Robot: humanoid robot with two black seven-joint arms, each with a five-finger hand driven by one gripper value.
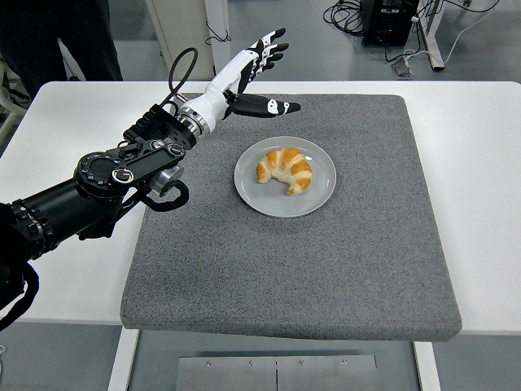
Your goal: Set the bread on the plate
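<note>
Croissant (286,169) lies on the plate (319,196) — left hand (247,78) raised well apart, fingers spread, empty.

The scene is brightly and evenly lit, seemingly from overhead, with no hard-edged shadows. The white table (480,163) reads bright but not blown out, and the grey mat (326,261) shows its grain clearly. A soft, faint shadow sits under the croissant (285,169) on the plate (319,195), whose glaze carries only a mild sheen. The raised left hand (248,77) is sharp, its fingers (273,45) crisp with no motion blur. The black arm (89,183) loses some detail in its darkest parts. Straight edges may bow slightly near the frame's borders.
</note>
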